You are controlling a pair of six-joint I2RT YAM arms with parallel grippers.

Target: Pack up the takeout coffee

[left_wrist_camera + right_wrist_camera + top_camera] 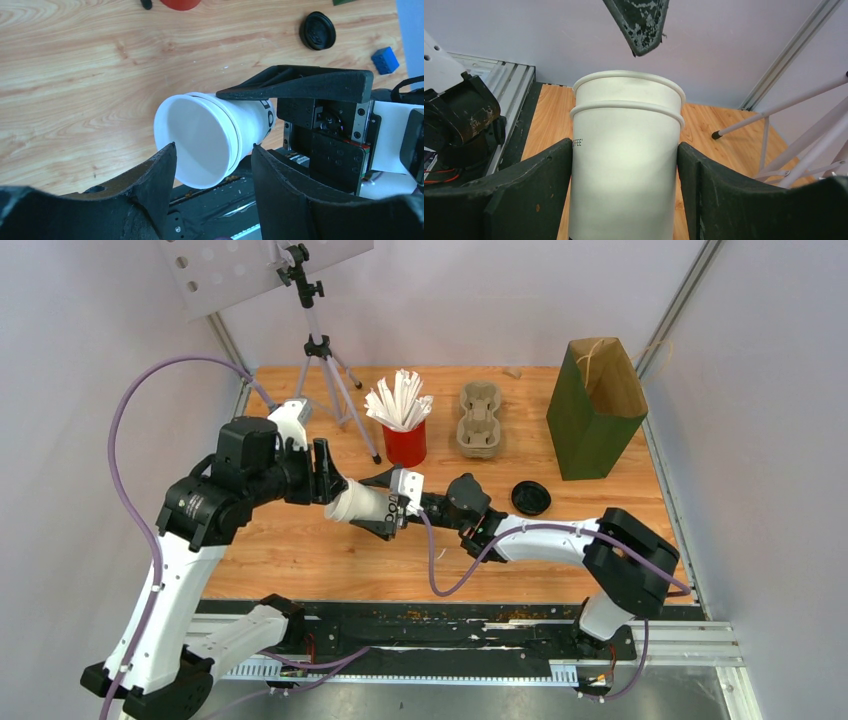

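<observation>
Two white paper cups (358,505), nested one inside the other and without lids, are held sideways above the table. My right gripper (625,147) is shut on the outer cup (624,165), its pads pressed on both sides. The cups' open mouth (200,142) faces my left gripper (214,146), which is open with its fingertips on either side of the rim and not touching it. In the top view the left gripper (322,472) sits just left of the cups and the right gripper (395,505) just right of them. A black lid (530,498) lies on the table.
A red cup of white straws (404,440), a beige pulp tray (480,420) and an open green paper bag (595,410) stand along the back. A tripod (322,355) stands at the back left. A blue block (385,60) lies near the lid (317,31).
</observation>
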